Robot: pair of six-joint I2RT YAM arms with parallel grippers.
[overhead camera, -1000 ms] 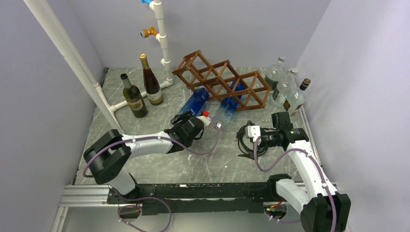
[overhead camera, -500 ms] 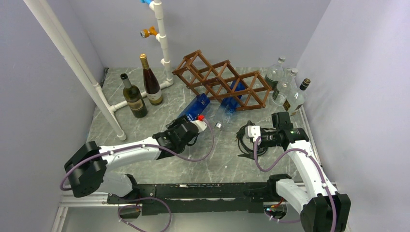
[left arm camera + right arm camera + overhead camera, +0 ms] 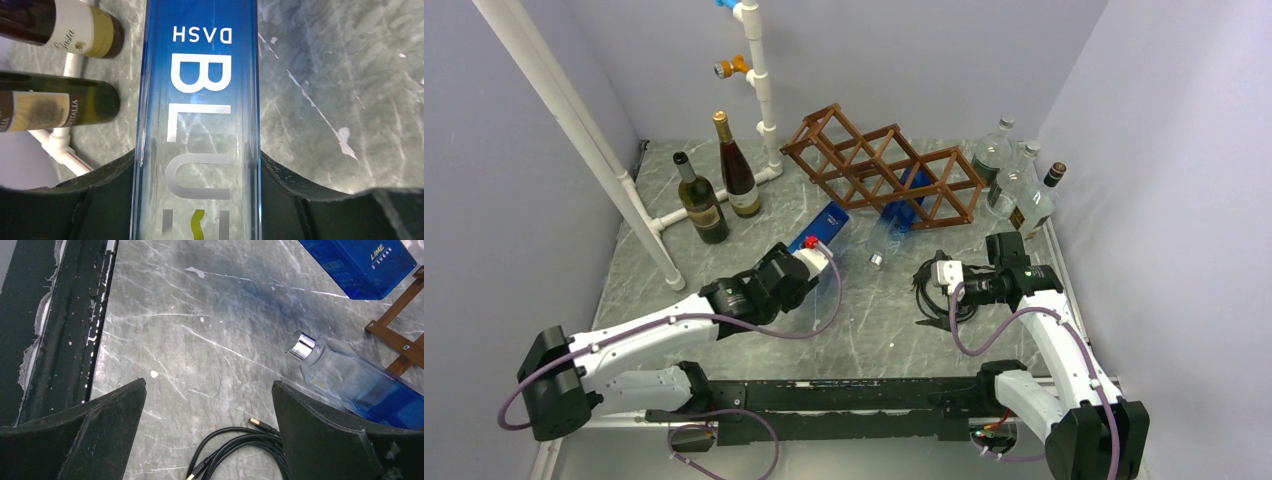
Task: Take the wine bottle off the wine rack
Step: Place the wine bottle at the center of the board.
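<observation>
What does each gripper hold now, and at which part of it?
The left gripper holds the blue bottle by the two sides of its body, on the pale part near the blue end. The right gripper is open and holds nothing.

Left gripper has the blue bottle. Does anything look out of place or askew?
A loose black cable lies coiled on the table just ahead of the right gripper, where it could snag. The wine rack also sits skewed to the table edges.
</observation>
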